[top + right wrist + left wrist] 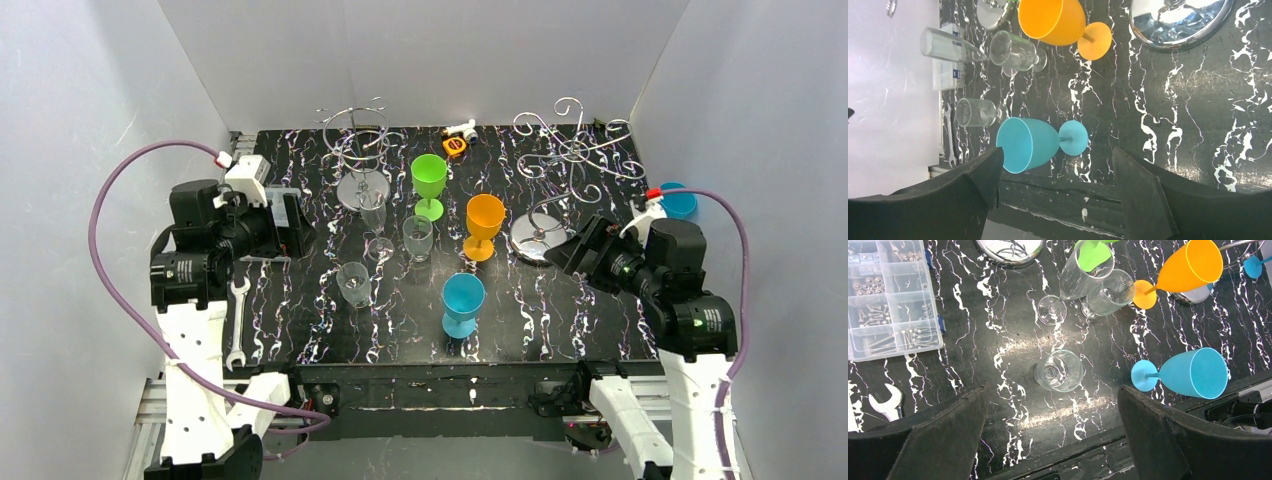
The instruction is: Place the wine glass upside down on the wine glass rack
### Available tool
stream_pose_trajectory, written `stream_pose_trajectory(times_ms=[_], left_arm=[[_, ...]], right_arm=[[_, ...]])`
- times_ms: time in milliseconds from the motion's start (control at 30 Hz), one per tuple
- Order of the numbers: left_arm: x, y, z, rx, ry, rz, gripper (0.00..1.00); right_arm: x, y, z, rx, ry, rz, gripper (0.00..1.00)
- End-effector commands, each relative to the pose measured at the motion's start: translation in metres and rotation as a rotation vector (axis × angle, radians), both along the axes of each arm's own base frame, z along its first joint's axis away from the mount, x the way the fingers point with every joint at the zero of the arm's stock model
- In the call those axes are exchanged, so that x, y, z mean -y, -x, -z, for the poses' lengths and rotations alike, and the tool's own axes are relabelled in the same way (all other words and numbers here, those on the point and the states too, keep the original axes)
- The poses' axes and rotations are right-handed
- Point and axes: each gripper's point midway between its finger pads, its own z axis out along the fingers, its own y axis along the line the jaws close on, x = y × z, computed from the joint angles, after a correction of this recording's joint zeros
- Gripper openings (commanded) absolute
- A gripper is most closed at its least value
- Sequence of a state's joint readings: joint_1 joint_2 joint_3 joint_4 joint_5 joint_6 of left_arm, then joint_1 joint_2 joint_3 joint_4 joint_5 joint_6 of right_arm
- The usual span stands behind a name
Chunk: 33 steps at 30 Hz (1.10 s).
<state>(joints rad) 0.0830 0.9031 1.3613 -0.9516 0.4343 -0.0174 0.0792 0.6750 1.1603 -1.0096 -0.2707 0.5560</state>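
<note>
Across the middle of the black, white-veined tabletop (580,310) stand the wine glasses, all upright on their feet. White walls (80,100) close it in on the left, right and far sides. Toward the far edge are two wire racks on round chrome bases, the left rack (358,150) and the right rack (565,165). The green glass (429,180) is farthest, between the racks. The orange glass (484,222) is nearer and right of it, beside the right rack's base. The blue glass (462,300) is nearest of the three, close to the near edge. Three clear glasses (353,283) sit left of the coloured ones: a tall narrow one by the left rack's base, a wider one beside it, and a third nearer to me. A clear screw box (888,295) lies at the left, with a wrench (237,325) on its near side.

My left fingers (948,435) are spread wide and hold nothing. They hang above the left side by the screw box, and in my left wrist view the nearest clear glass lies below the gap between them. My right fingers (1148,195) are also wide apart, empty and touching nothing. They hang above the right side, just near of the right rack's base, with the blue glass showing on the tabletop below, toward one finger.
</note>
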Motion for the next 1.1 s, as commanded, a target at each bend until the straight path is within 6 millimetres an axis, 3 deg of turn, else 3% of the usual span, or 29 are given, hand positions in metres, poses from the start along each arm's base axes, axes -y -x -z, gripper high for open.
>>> stream_pose_trajectory(times_ms=[0, 200, 333, 433, 633, 700, 800, 1067], left_arm=[[-0.001, -0.005, -0.007, -0.004, -0.004, 0.009, 0.99], [0.0, -0.015, -0.011, -0.016, 0.003, 0.017, 0.99], [-0.001, -0.019, -0.014, -0.012, 0.001, 0.016, 0.99], [-0.001, -0.02, -0.012, -0.017, 0.001, 0.014, 0.99], [-0.003, -0.02, -0.008, -0.014, -0.006, 0.006, 0.99], [-0.003, -0.02, -0.008, -0.013, -0.007, 0.004, 0.99], [-0.002, -0.019, -0.008, -0.011, -0.004, 0.008, 0.99], [0.001, -0.012, -0.004, -0.011, 0.006, 0.02, 0.99]], right_arm=[[-0.011, -0.016, 0.013, 0.03, 0.004, -0.082, 0.89], [-0.009, -0.036, 0.03, 0.011, 0.063, -0.081, 0.89], [-0.021, -0.05, 0.016, 0.031, 0.083, -0.105, 0.9], [-0.05, -0.053, 0.014, 0.033, 0.117, -0.162, 0.9], [-0.129, -0.028, 0.017, 0.086, 0.345, -0.267, 0.92], [-0.138, -0.022, 0.017, 0.099, 0.4, -0.276, 0.92], [-0.143, -0.013, 0.023, 0.104, 0.427, -0.284, 0.82], [-0.144, 0.011, 0.073, 0.067, 0.521, -0.307, 0.64]])
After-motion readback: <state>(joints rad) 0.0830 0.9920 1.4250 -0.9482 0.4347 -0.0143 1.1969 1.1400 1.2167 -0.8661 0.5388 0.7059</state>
